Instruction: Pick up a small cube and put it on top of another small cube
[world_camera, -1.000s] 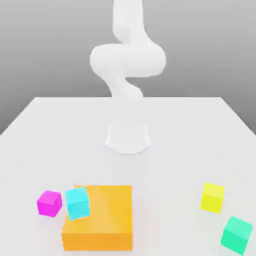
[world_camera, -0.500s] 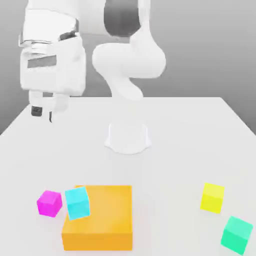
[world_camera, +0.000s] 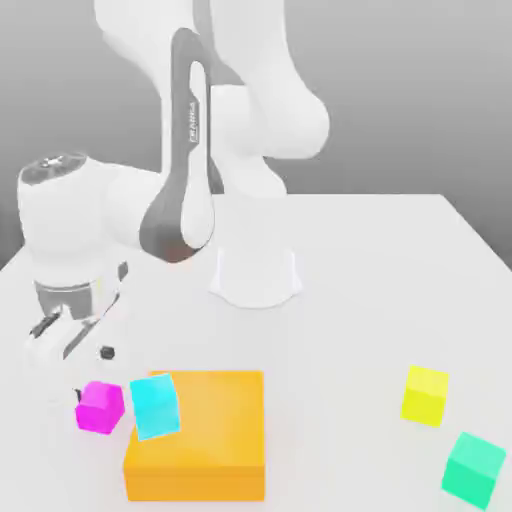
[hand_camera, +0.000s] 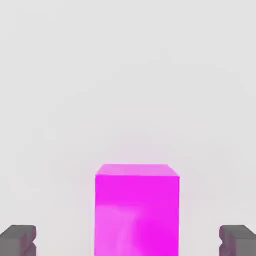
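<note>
The white robot arm's claw (world_camera: 72, 345) hangs wide open and holds nothing. Just under it sits the small bright pink cube (world_camera: 99, 407) on the white table (world_camera: 350, 300), right beside a light blue cube (world_camera: 155, 406) resting on a flat orange block (world_camera: 205, 440).

Flat orange block (world_camera: 205, 440) on white table (world_camera: 380, 290), yellow cube (world_camera: 425, 394), green cube (world_camera: 473, 468) near the exterior view's right

You have four small cubes on the table: one magenta cube (world_camera: 99, 407), one cyan (world_camera: 156, 406), one yellow (world_camera: 425, 394), one green (world_camera: 473, 468); plus one flat orange block (world_camera: 210, 440).
</note>
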